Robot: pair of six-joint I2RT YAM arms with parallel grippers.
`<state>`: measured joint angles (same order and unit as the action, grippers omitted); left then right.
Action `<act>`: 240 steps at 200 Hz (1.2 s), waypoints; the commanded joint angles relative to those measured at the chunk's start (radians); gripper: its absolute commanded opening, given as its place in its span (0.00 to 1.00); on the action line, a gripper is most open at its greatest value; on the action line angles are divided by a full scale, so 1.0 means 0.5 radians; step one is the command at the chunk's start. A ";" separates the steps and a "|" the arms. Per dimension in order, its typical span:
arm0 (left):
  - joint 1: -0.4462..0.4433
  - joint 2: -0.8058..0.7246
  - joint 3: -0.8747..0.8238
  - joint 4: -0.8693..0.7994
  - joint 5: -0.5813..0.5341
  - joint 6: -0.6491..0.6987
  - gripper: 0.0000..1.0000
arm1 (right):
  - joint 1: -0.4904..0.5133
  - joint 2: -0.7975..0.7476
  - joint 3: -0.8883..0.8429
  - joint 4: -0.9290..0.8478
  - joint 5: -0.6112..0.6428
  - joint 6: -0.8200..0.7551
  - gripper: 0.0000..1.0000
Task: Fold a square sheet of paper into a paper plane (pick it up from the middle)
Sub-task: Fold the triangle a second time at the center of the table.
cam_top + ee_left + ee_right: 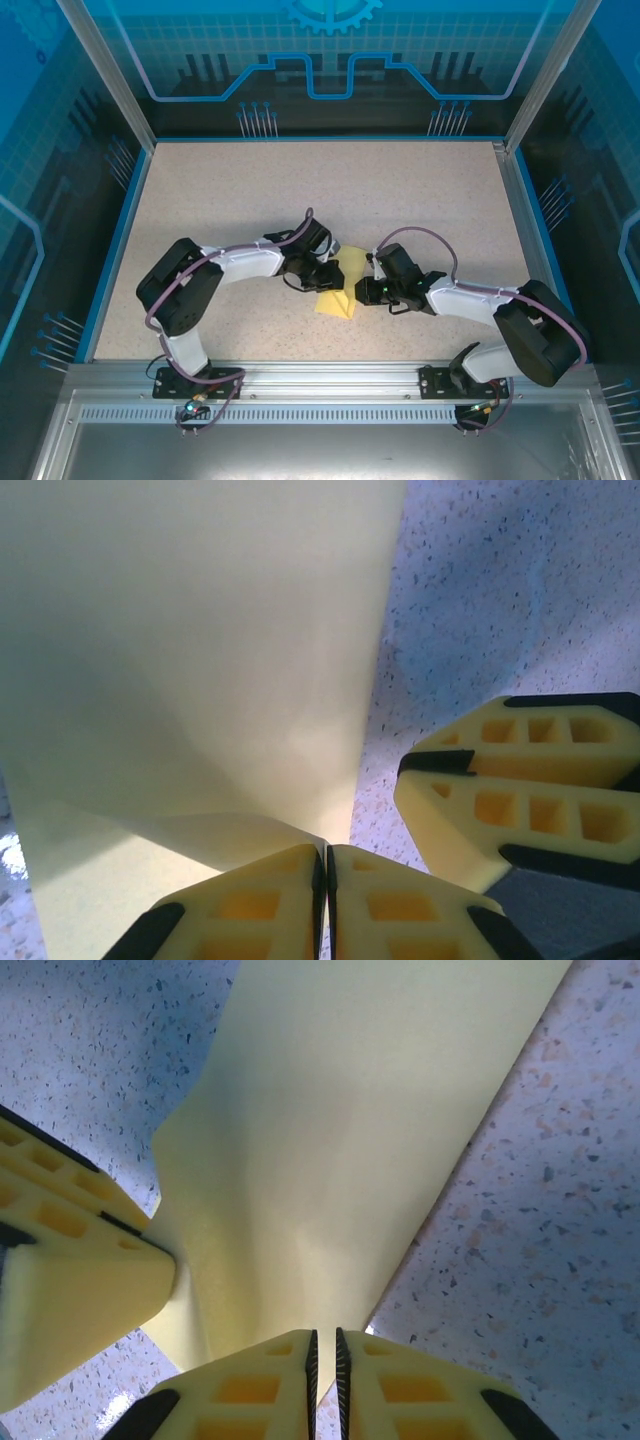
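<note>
The square sheet of paper [338,298] is yellow and lies folded and lifted into a tent shape at the middle of the table, held between both grippers. My left gripper [328,277] comes in from the left. In the left wrist view the left gripper [327,852] is shut, with a curled edge of the paper [200,660] running into its jaws. My right gripper [368,290] comes in from the right. The right wrist view has the right gripper [324,1335] shut on the paper [360,1130], whose sheet narrows down into the slit between the jaws. The two grippers sit close together.
The speckled beige table [300,190] is bounded by a blue rim [118,235] and dark enclosure walls. A metal rail [320,375] carrying both arm bases runs along the near edge. The right gripper's fingers [520,780] stand just beside the left one.
</note>
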<state>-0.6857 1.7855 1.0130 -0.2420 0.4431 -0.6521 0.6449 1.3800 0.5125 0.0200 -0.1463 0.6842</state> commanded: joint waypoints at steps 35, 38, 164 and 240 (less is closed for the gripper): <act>-0.014 0.125 0.123 -0.025 0.070 0.028 0.13 | -0.037 -0.054 -0.024 -0.002 -0.048 -0.086 0.22; -0.012 0.128 0.126 -0.025 0.069 0.027 0.13 | -0.038 -0.056 -0.025 -0.003 -0.047 -0.087 0.22; -0.019 0.262 0.220 -0.031 0.083 0.052 0.13 | -0.050 -0.127 -0.102 -0.015 -0.099 -0.114 0.29; -0.028 0.331 0.272 -0.040 0.081 0.058 0.13 | -0.051 -0.145 -0.129 -0.027 -0.102 -0.119 0.29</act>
<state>-0.6910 1.9263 1.1217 -0.2424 0.4606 -0.6476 0.6334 1.3300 0.4576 0.0158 -0.1844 0.6453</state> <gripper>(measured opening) 0.130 0.287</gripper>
